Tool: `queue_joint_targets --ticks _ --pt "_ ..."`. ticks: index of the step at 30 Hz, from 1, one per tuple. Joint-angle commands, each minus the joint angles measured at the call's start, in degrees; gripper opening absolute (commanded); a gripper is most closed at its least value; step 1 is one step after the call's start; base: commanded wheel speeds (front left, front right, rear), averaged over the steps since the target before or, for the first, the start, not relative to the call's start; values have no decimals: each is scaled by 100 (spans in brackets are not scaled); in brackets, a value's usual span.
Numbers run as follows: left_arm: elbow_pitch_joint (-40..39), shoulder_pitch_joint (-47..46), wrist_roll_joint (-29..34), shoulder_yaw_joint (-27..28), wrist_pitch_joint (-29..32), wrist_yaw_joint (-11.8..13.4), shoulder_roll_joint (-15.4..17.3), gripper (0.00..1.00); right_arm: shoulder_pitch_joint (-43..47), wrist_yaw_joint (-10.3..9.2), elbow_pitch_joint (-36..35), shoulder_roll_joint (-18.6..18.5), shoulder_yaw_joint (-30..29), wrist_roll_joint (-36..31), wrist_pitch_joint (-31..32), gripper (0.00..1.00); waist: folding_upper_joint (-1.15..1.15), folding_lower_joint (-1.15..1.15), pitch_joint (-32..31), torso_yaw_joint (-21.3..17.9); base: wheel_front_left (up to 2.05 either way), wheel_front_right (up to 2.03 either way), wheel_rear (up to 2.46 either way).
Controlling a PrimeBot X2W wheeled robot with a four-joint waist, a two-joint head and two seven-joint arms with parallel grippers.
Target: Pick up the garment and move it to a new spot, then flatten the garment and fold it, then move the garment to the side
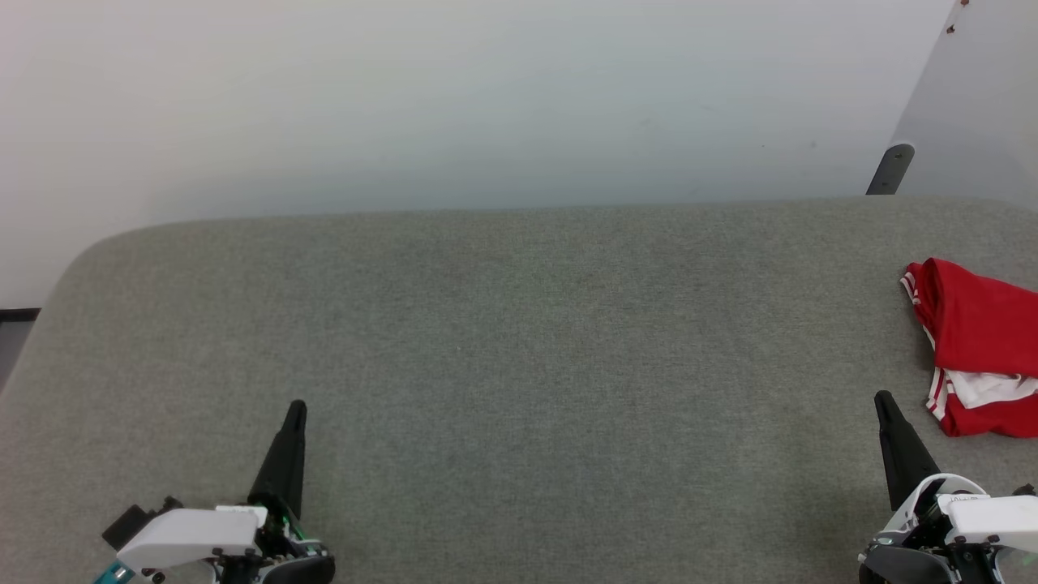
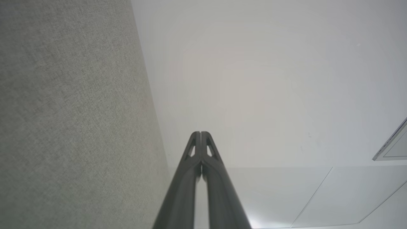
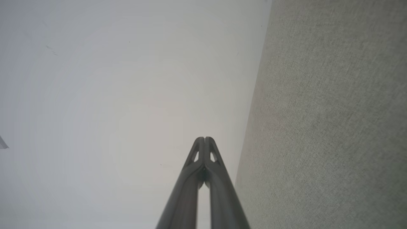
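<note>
The garment (image 1: 977, 345) lies folded at the right edge of the grey table (image 1: 519, 341), red with white cloth and red-white striped trim showing; part of it runs out of the head view. My right gripper (image 1: 882, 399) is shut and empty at the lower right, its tips a short way left of the garment's near end, not touching it. At the lower left my left gripper (image 1: 298, 406) is shut and empty, far from the garment. The left wrist view shows my left gripper (image 2: 201, 133) with tips pressed together; in the right wrist view my right gripper (image 3: 204, 138) is likewise shut.
The grey fabric table has a rounded far-left corner. Behind it is a pale wall (image 1: 486, 97). A dark bracket (image 1: 890, 169) and a slanted pale panel (image 1: 973, 105) stand at the far right behind the table edge.
</note>
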Motion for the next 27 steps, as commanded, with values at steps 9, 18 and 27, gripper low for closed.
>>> queue_joint_targets --ticks 9,18,27 --pt "-11 -49 -17 14 17 -30 1 0 -17 1 1 23 1 21 14 0 0 0 0 0 0 0 0" --pt "-10 -49 -17 14 17 -30 1 0 -17 1 1 23 1 22 13 0 0 0 0 0 0 0 0" --pt "-11 -49 -18 13 16 -30 1 0 -17 1 1 23 2 22 12 0 0 0 0 0 0 0 0"
